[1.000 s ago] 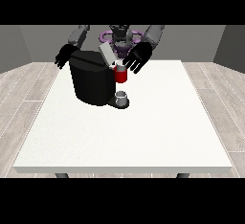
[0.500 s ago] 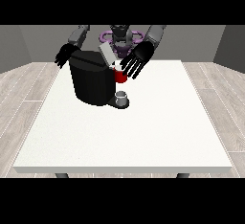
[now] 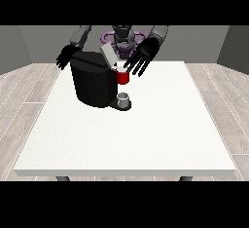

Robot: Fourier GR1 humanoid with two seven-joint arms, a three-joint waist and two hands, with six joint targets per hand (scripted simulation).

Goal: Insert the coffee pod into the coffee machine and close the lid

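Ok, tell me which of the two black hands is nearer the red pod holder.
The hand at the view's right: its straight fingers hang just above the red pod holder. The hand at the view's left sits behind the black coffee machine.

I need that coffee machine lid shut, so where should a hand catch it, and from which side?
Take the raised lid at its free upper end, from above and behind. It stands tilted open over the coffee machine, so pressing there swings it down toward the red pod holder.

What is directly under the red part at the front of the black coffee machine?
A small grey cup stands on the machine's base below the red pod holder. The cup's inside is partly visible.
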